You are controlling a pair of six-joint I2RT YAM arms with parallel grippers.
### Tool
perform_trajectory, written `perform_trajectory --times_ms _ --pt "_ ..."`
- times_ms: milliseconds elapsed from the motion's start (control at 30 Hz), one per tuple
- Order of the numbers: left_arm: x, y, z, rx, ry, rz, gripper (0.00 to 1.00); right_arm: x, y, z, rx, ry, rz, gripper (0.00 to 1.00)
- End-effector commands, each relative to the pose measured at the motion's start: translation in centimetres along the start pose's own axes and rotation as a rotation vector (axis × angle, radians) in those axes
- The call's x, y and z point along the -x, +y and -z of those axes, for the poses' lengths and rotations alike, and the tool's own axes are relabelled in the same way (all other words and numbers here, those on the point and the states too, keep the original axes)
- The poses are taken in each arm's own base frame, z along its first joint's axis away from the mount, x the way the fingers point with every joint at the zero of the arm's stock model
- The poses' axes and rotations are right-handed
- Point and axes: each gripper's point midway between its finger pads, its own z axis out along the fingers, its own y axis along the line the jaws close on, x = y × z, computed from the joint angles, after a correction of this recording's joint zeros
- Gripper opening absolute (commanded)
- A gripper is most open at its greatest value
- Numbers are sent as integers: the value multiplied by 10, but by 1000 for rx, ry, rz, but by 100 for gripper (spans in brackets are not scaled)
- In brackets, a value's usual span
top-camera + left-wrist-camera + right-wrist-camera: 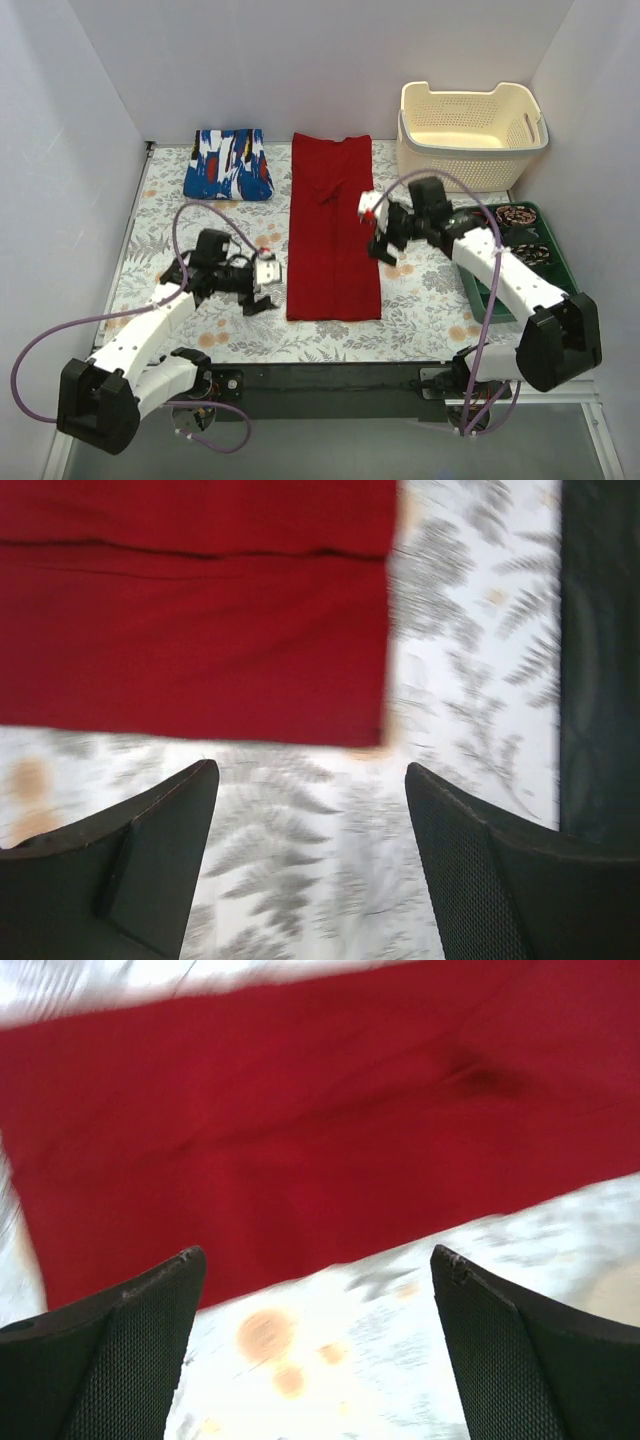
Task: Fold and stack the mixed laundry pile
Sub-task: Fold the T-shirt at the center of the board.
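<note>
Plain deep-red cloth garment (333,228) lies flat mid-bench as a long narrow strip. Its long axis runs near-to-far: far end twd the back wall, near end close to the front edge of the fern-print bench (420,300). A crease runs lengthwise along it.

Blue cloth garment w/ white, red & black print (229,165) sits folded in a small rectangle at far left. It's beside the red strip's far end, w/ a strip of bare bench btwn them.

Left tool (266,285) is just left of the red garment's near end, fingers apart, nothing btwn them. Left wrist view shows the red garment (195,610) w/ its near corner ahead of the fingertips, not touched.

Right tool (385,248) is at the red garment's right long edge, about mid-length, also spread wide & empty. In right wrist view that edge lies just beyond the fingers (130,1330).

Cream perforated plastic basket (470,135) stands far right. Green tray of coiled items (555,250) is at the right edge, partly under the right arm.
</note>
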Motion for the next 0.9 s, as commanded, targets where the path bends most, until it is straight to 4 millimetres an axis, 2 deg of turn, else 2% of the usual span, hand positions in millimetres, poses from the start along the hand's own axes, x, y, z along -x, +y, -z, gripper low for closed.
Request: perform_trajectory --times_ms 0,33,67,133,167,233,433,567,767,867 --pt "-15 -45 -20 -71 -55 -241 73 -64 95 -6 211 38 225 95" --pt "-17 -59 -28 -119 -56 -275 73 -62 105 -1 207 16 279 91" --pt "-28 -69 -34 -146 -40 -269 73 -68 122 -4 243 19 346 91" --pt "-34 -77 -45 -189 -29 -256 70 -85 146 -3 284 18 392 87" --pt "-37 -79 -48 -204 -20 -249 68 -87 156 -5 307 16 433 86" --pt "-46 -83 -56 -238 5 -222 62 -98 165 -8 319 19 462 80" --pt "-51 -69 -70 -214 15 -264 55 -122 171 -22 347 73 484 67" --pt "-55 -62 -79 -213 31 -260 51 -139 179 -24 382 101 511 59" --pt "-68 -63 -83 -214 64 -266 48 -153 190 -24 405 124 557 56" --pt "-80 -65 -85 -219 103 -249 45 -163 190 -27 402 164 543 49"
